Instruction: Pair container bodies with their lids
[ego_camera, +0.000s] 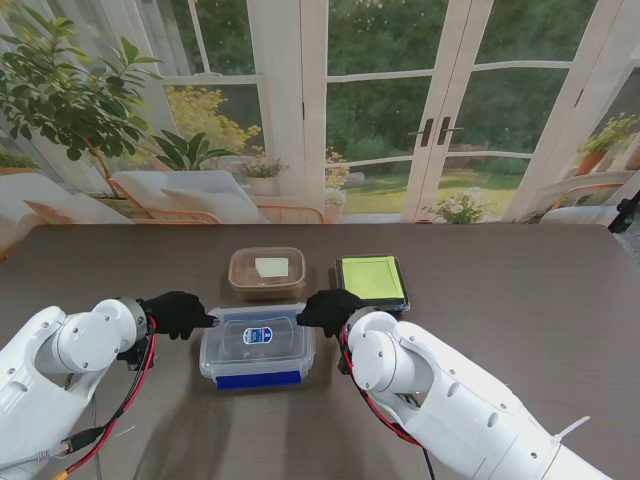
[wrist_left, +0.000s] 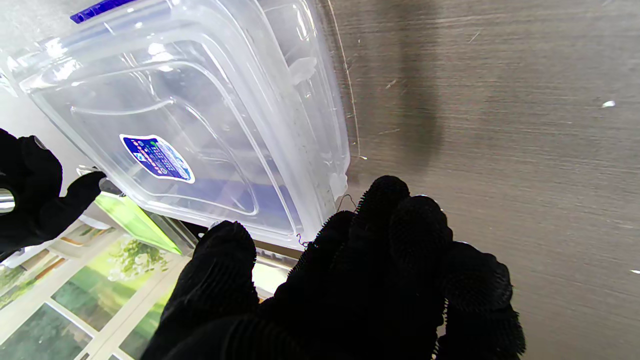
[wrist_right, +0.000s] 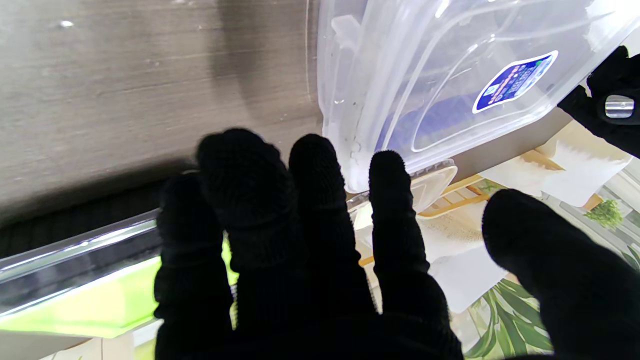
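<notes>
A clear plastic box (ego_camera: 258, 345) with its clear lid on, a blue sticker on top and a blue latch on the near side, sits in front of me. My left hand (ego_camera: 178, 313) rests at its far left corner, fingertips against the lid's edge, holding nothing. At the far right corner my right hand (ego_camera: 328, 310) touches the rim, fingers spread. In the left wrist view the box (wrist_left: 200, 125) lies just past my left hand (wrist_left: 360, 270). The right wrist view shows the box (wrist_right: 440, 75) beyond my right hand (wrist_right: 310, 260).
A brown lidded tub (ego_camera: 266, 273) with a pale square inside stands just behind the clear box. To its right is a black container with a green top (ego_camera: 371, 281), close behind my right hand. The dark wooden table (ego_camera: 520, 300) stretches out on both sides.
</notes>
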